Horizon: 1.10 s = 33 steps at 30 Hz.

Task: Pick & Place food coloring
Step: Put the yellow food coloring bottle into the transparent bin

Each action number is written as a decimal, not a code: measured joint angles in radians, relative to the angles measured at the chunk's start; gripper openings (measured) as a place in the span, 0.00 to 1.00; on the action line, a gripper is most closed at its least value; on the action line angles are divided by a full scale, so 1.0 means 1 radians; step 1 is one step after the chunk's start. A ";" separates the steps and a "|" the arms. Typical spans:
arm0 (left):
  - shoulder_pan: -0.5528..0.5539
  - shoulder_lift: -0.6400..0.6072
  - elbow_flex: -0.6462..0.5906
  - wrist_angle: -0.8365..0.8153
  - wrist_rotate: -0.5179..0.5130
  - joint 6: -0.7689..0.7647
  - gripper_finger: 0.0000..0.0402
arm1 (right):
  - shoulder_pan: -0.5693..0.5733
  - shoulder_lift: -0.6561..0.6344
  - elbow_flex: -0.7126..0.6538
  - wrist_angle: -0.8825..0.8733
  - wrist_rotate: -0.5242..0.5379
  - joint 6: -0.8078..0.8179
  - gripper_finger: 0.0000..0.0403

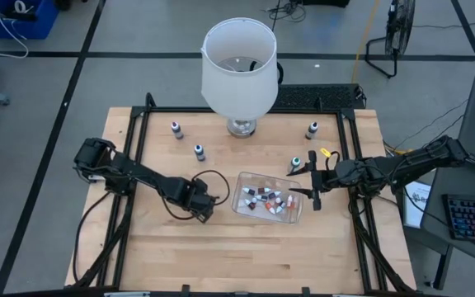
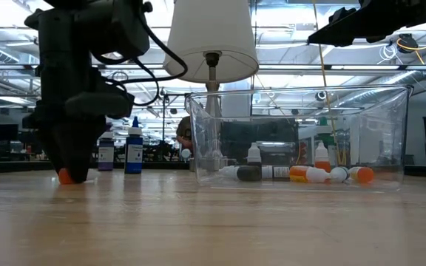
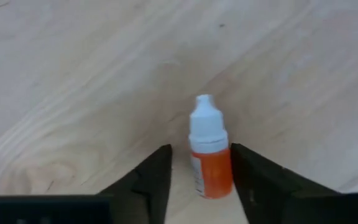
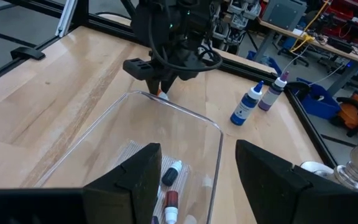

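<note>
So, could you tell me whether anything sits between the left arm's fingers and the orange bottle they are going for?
Nothing visible does. The orange bottle lies on bare wood directly between the left gripper's fingers, with no other bottle near it. The clear tub sits off to the side.

A clear tub (image 1: 297,200) of small bottles (image 1: 268,200) sits mid-table (image 1: 246,256); the left gripper (image 1: 205,214) is down just beside it; the right gripper (image 1: 312,177) hovers at its far end; four bottles stand near the white lampshade (image 1: 238,66).
</note>
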 joint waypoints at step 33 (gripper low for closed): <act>0.026 -0.028 0.503 0.013 -0.537 1.100 0.12 | -0.012 0.392 0.000 0.573 0.004 -0.131 0.49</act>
